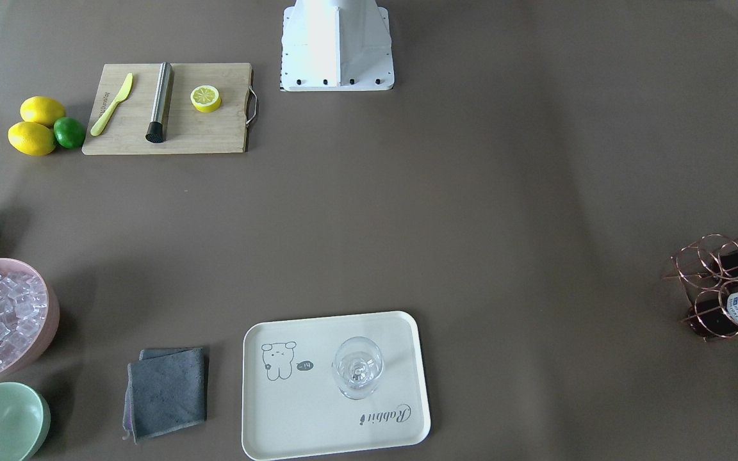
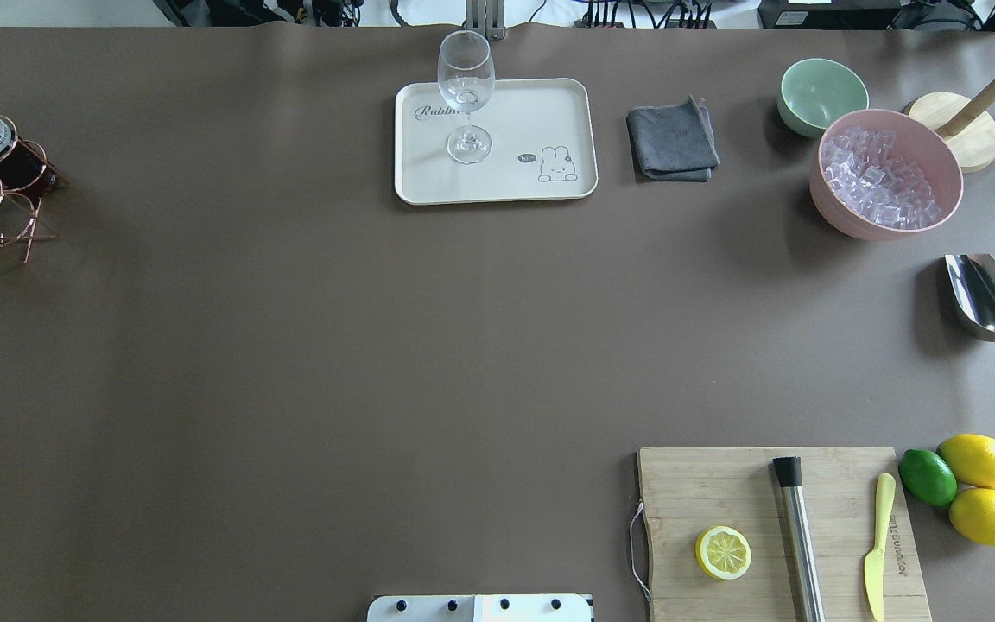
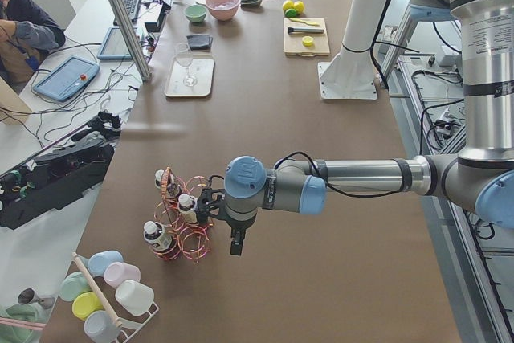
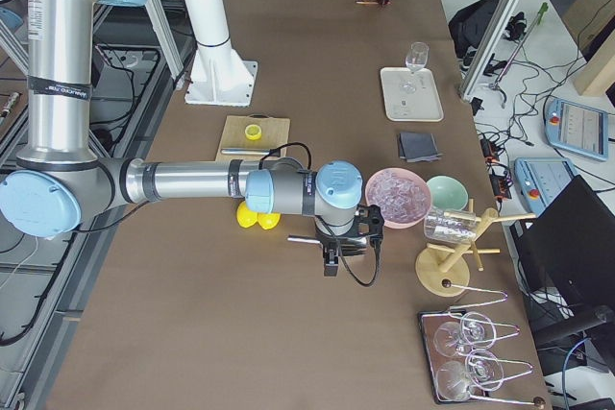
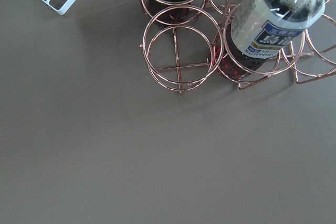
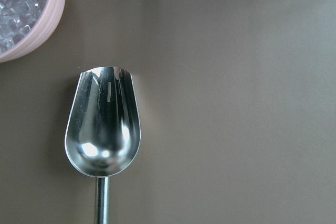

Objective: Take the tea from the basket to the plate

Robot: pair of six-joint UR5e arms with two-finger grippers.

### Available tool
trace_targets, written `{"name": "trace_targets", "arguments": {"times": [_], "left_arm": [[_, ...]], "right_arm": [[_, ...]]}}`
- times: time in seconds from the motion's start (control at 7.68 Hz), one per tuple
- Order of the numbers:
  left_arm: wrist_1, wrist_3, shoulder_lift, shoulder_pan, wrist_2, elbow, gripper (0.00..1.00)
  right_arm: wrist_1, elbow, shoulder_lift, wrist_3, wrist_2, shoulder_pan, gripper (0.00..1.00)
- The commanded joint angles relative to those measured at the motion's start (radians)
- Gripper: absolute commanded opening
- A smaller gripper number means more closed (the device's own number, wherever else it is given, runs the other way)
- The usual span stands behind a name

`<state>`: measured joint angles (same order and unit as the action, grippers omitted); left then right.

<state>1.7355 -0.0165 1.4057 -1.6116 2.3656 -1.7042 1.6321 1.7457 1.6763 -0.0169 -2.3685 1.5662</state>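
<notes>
Left arm at the basket [image 5: 181,45]. The tea [image 5: 265,24] stands propped in a ring just beside the left jaws, its cap clear, probably to allow lifting out. Whether either arm's jaws are apart or together cannot be told. The plate [image 2: 532,112], well apart from the left jaws, has bare room beside the glass [image 2: 465,86]. The right jaws hang over a scoop [image 6: 103,129].

Overhead and front-facing cameras look steeply down from opposite sides, sharing the plate [image 2: 549,112] and tabletop [image 2: 290,345]; side cameras look along it from each end — wrist cameras hang close over basket [image 5: 177,67] and scoop [image 6: 102,129].
</notes>
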Motion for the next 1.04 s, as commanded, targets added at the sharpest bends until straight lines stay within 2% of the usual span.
{"name": "trace_targets", "arguments": {"times": [0.0,0.91], "left_arm": [[0.002,0.0,0.006,0.001,0.001,-0.002,0.98],[-0.014,-0.003,0.042,0.001,0.001,0.009,0.98]], "right_arm": [[0.0,0.0,0.0,0.0,0.0,0.0,1.0],[0.0,0.0,-0.001,0.0,0.0,0.0,1.0]]}}
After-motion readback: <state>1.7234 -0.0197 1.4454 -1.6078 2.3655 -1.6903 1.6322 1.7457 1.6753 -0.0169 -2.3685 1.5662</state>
